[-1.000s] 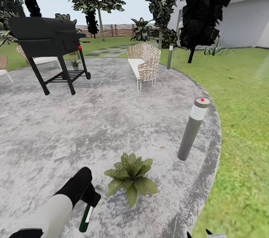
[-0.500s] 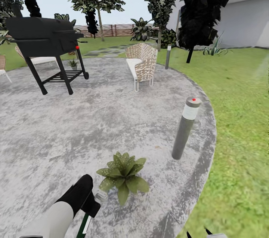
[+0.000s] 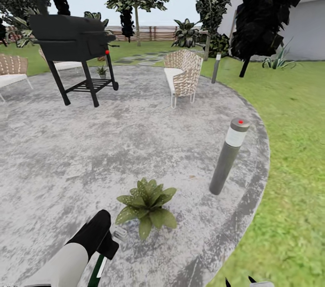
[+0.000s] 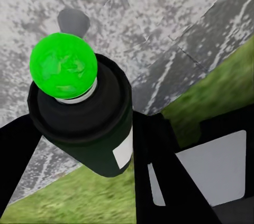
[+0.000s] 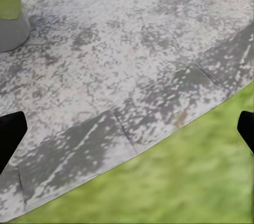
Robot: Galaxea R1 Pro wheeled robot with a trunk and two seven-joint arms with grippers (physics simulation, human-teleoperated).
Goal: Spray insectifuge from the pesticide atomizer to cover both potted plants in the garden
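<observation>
One pesticide atomizer (image 3: 98,268) sits clamped in the left tool (image 3: 109,243), beside a potted plant (image 3: 145,204).

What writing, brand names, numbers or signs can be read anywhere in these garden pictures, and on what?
None: no readable text anywhere.
The pesticide atomizer in the left gripper carries a white patch, but it is blank.
The bollard lamp shows a red dot on top, a mark and not a letter or number.
The black grill bears a red dot too, no wording.

patio (image 3: 135,142): rough mottled grey stone. chair (image 3: 184,77): woven tan wicker. grill (image 3: 72,39): matt black metal. pesticide atomizer (image 4: 90,123): smooth dark body, glossy green cap. fence (image 3: 158,33): slatted brown wood.
</observation>
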